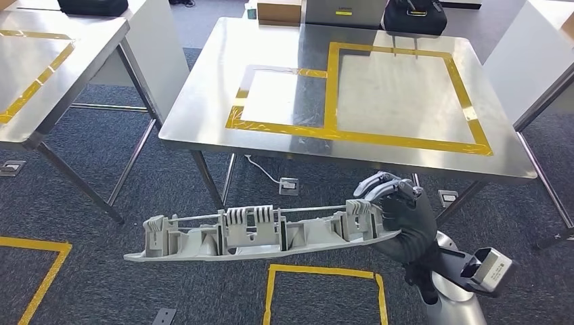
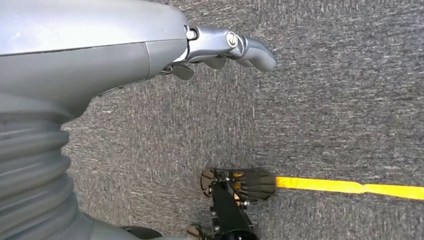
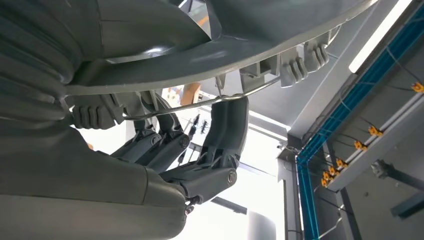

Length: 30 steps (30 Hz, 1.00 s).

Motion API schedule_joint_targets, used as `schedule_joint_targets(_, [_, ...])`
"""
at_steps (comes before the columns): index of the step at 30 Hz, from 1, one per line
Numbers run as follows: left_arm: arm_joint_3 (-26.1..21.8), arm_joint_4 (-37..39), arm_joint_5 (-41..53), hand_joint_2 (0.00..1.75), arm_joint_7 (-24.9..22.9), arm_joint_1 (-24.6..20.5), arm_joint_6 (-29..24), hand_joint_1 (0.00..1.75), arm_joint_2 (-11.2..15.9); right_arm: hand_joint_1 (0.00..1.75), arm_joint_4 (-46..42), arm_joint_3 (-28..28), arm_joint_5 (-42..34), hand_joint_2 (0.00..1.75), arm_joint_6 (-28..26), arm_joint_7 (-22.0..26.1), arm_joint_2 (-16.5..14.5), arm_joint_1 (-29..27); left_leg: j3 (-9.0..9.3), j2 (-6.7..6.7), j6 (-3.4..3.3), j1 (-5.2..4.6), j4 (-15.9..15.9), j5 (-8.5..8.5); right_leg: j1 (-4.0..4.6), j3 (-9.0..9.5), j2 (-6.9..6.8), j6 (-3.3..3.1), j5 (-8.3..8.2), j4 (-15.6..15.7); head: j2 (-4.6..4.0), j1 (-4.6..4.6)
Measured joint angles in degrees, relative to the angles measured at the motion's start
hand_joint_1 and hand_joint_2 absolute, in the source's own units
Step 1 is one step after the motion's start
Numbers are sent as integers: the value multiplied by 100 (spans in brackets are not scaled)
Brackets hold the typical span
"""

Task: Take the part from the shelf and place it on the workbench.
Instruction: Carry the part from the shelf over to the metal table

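A long grey plastic part (image 1: 250,233) with ribbed clips and a thin metal rod hangs level above the carpet, in front of the steel workbench (image 1: 203,115). My right hand (image 1: 399,217) grips its right end from below and behind. In the right wrist view the fingers (image 3: 227,135) curl up around the part (image 3: 240,45) and its rod. My left hand (image 2: 220,47) hangs over the carpet, fingers loosely extended and holding nothing.
The workbench top carries two yellow tape rectangles (image 1: 406,95). Boxes and a black case (image 1: 414,17) stand at its far edge. A second steel table (image 1: 40,74) is at the left. Yellow tape squares (image 1: 325,284) mark the carpet below.
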State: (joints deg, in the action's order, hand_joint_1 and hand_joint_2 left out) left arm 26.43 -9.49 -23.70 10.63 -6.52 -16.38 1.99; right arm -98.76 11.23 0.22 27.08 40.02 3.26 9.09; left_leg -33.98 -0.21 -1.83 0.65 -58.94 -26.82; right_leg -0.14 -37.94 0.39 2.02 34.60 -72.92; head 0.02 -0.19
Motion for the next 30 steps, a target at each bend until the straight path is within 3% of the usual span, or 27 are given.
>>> schedule_joint_targets(1, [0,1,-4,175,-10,7,-3,0,-3,175,10,-32,5,175,4,-2,16,68,54,-5,2,0,0,-52,-8,-192,-1,4,115,-169,0,7])
schedule_joint_targets(2, [0,2,-7,175,-22,12,-4,0,-8,175,25,-59,11,175,7,-4,32,142,122,-12,9,0,0,-109,-16,-299,-2,0,127,-157,0,14])
schedule_joint_targets(3, [0,2,-11,175,-32,14,-5,0,-15,175,44,-83,14,175,8,-6,48,221,202,-18,21,0,0,-169,-22,-321,-4,-5,9,26,0,23])
schedule_joint_targets(6, [0,6,-30,175,-61,0,-8,0,-33,175,144,-132,-27,175,30,-6,83,468,432,-25,83,-12,-8,-362,-16,-134,-27,-43,-857,1067,0,52])
schedule_joint_targets(7, [0,8,-42,175,-71,-8,-12,0,-35,175,189,-139,-53,175,42,-7,89,537,473,-26,120,-18,4,-424,-1,-87,-33,-73,-1037,1277,0,57])
schedule_joint_targets(8, [0,9,-53,175,-79,-15,-17,0,-36,175,230,-143,-73,175,51,-7,92,595,517,-27,162,-25,-4,-455,9,-64,-34,-110,-1100,1378,0,61])
schedule_joint_targets(10, [0,7,-63,175,-80,-25,-34,0,-32,175,281,-146,-103,175,55,-8,97,692,575,-23,243,-24,-32,-468,12,30,-24,-198,-1064,1413,0,53])
schedule_joint_targets(12, [0,6,-66,175,-72,-35,-49,0,-32,175,306,-147,-142,175,48,-4,101,772,451,-17,296,-17,-375,-441,-3,173,-22,-279,-1010,1446,0,36])
schedule_joint_targets(13, [0,5,-67,175,-68,-38,-52,0,-34,175,314,-149,-170,175,44,-3,101,798,268,-14,314,-13,-689,-486,-6,243,-21,-308,-969,1455,0,21])
schedule_joint_targets(15, [0,5,-70,175,-61,-35,-55,0,-41,175,344,-150,-212,175,34,-2,101,827,-216,-12,339,-13,-1363,-760,9,355,-18,-344,-859,1456,0,-4])
schedule_joint_targets(17, [0,8,-81,175,-60,-11,-56,0,-35,175,396,-150,-226,175,14,-5,101,828,-543,-12,333,-18,-1583,-1003,34,493,-2,-361,-737,1456,0,-18])
schedule_joint_targets(18, [0,9,-86,175,-60,4,-56,0,-29,175,422,-150,-230,175,1,-7,101,828,-585,-12,311,-25,-1442,-952,46,575,6,-365,-674,1456,0,-25])
schedule_joint_targets(19, [0,10,-90,175,-60,18,-56,0,-25,175,442,-150,-234,175,-8,-6,101,828,-558,-12,275,-39,-1150,-752,58,666,12,-366,-605,1456,0,-32])
schedule_joint_targets(21, [0,19,-92,175,-46,43,-56,0,-7,175,471,-150,-240,175,-18,-6,97,821,-448,-18,170,-96,-423,-87,77,805,17,-351,-471,1455,0,-40])
schedule_joint_targets(23, [0,29,-92,175,-25,63,-55,0,7,175,491,-151,-227,175,-38,-6,85,801,-380,-30,86,-141,-30,300,88,873,31,-300,-377,1454,0,-35])
schedule_joint_targets(25, [0,31,-92,175,-9,75,-54,0,5,175,493,-151,-195,175,-68,-6,74,775,-303,-32,30,-136,40,287,97,911,46,-238,-369,1422,0,-37])
schedule_joint_targets(27, [0,28,-92,175,9,78,-54,0,2,175,484,-152,-171,175,-96,-3,72,756,-178,-32,-27,-102,102,254,96,808,40,-176,-387,1156,0,-26])
schedule_joint_targets(29, [0,26,-91,175,19,71,-52,0,3,175,477,-153,-170,175,-111,0,72,739,-67,-37,-57,-75,130,184,62,422,29,-105,-244,539,0,-1])
schedule_joint_targets(30, [0,27,-91,175,19,74,-51,0,3,175,476,-153,-170,175,-114,0,72,722,-22,-39,-60,-67,131,138,38,174,26,-74,-92,205,0,7])
